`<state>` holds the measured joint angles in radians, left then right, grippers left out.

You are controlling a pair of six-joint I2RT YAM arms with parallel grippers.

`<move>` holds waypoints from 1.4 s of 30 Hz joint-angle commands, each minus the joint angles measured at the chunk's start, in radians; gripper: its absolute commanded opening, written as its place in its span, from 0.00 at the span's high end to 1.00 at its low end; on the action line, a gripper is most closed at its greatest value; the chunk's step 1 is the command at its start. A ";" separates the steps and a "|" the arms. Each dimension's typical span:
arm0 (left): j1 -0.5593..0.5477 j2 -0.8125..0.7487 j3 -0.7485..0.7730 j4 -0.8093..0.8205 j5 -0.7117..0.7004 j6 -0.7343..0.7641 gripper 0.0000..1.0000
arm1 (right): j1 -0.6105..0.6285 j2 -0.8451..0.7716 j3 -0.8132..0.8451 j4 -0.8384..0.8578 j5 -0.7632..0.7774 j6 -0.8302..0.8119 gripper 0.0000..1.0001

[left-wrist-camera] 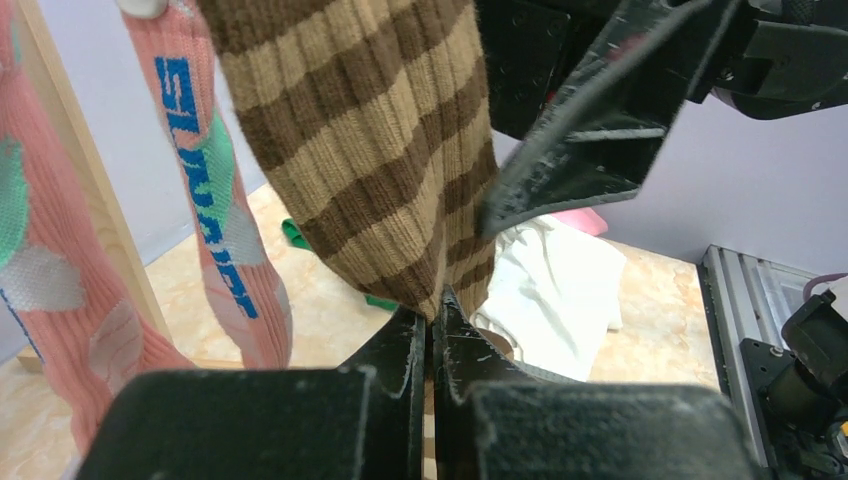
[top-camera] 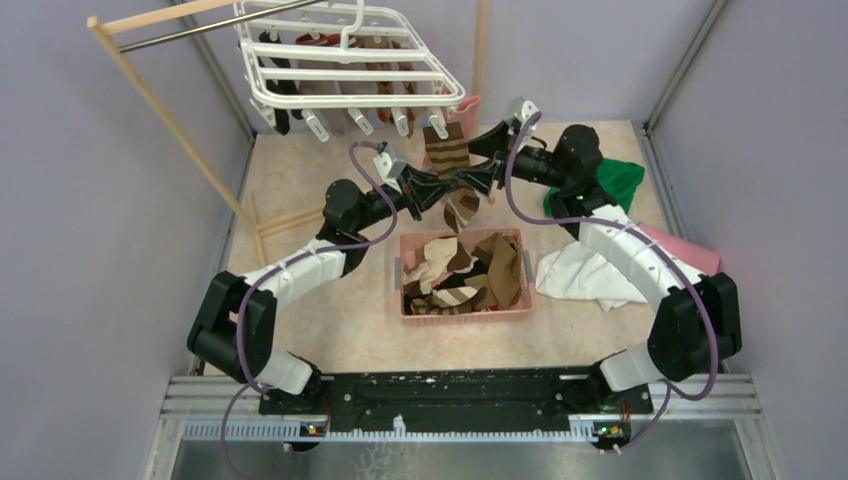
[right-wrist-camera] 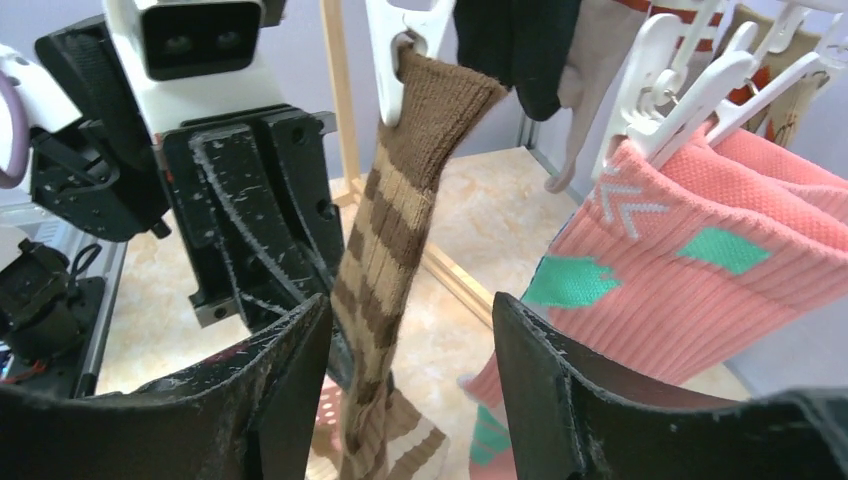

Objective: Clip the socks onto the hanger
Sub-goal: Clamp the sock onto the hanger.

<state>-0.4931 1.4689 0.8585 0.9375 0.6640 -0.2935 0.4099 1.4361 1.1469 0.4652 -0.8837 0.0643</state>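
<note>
Striped sock (left-wrist-camera: 370, 150) sat in the hanger's (top-camera: 352, 74) clip (right-wrist-camera: 395, 40); left claw (left-wrist-camera: 432, 320) clenched it, right claw (right-wrist-camera: 410, 305) gaped; release looked next

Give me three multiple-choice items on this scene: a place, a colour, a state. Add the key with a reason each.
1. Where does the pink basket stand? A on the table; B on a chair; C on a shelf.
2. The sock at the middle of the right wrist view is striped: A black and white; B brown and tan; C green and pink.
3. The left jaws are: A open and empty; B shut on a cup; C shut on the striped sock.
Key: A, the top view shows it on the table; B, both wrist views show the bands; C, the left wrist view shows them pinching its lower part.
</note>
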 commanded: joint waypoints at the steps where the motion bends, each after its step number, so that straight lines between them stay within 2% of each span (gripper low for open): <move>1: -0.014 0.012 0.040 0.085 -0.005 -0.016 1.00 | 0.009 0.027 0.074 0.018 0.041 0.033 0.47; 6: -0.018 0.020 0.049 0.092 -0.015 -0.029 0.98 | 0.009 0.034 0.081 0.018 0.038 0.036 0.85; 9: -0.018 0.013 0.046 0.093 -0.028 -0.032 0.93 | 0.002 0.034 0.081 0.016 0.047 0.031 0.98; 13: -0.019 -0.027 0.019 0.088 -0.061 -0.029 0.70 | -0.024 0.037 0.084 0.016 0.069 0.038 1.00; 19: -0.018 -0.134 -0.062 0.044 -0.083 0.006 0.48 | -0.067 0.054 0.106 -0.019 0.092 0.022 1.00; 30: -0.018 -0.430 -0.227 -0.200 -0.142 0.109 0.21 | -0.158 0.111 0.180 -0.101 0.143 -0.026 1.00; 36: -0.018 -0.564 -0.292 -0.310 -0.226 0.124 0.08 | -0.192 0.144 0.225 -0.127 0.142 -0.059 1.00; 42: -0.019 -0.655 -0.343 -0.347 -0.285 0.105 0.04 | -0.200 0.166 0.234 -0.116 0.084 -0.057 0.98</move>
<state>-0.5060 0.8654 0.5392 0.6174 0.4377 -0.1959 0.2188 1.5883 1.3312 0.3355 -0.7589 0.0242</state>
